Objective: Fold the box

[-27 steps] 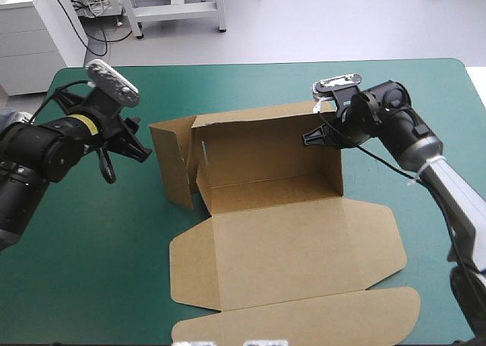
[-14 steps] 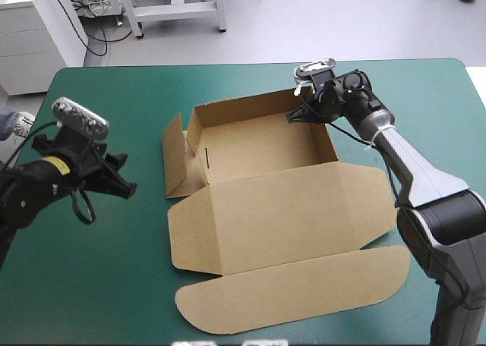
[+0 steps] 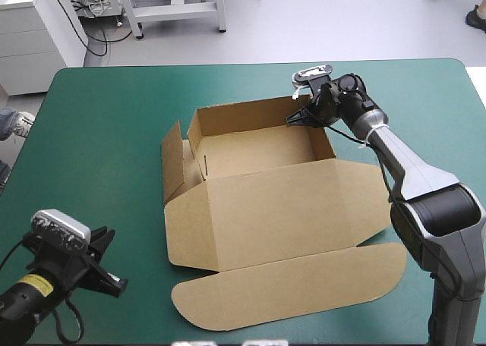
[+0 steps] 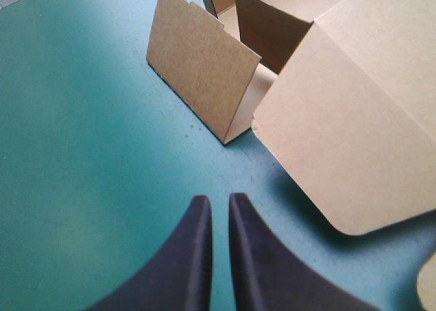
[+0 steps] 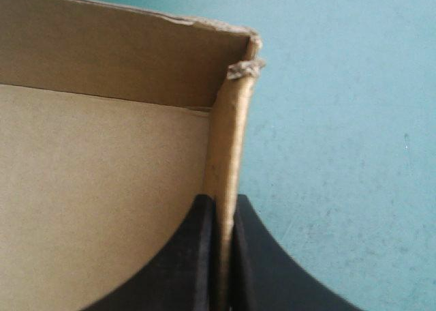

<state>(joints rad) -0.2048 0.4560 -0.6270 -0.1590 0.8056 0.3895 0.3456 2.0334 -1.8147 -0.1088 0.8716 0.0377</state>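
Box [image 3: 258,145] mid-table [image 3: 99,133], tray walls up, lid flat. Right end effector [image 3: 298,117] pinches the box's right wall at its far corner, probably to keep it upright. Left end effector [image 4: 214,200] pressed together, empty, well clear of the box's left flap [image 3: 173,164], not yet tucked

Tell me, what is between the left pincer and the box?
Nothing but bare teal-green cover. The left wrist view shows it: the left pincer stops short of the box, with only cover in the gap between them.
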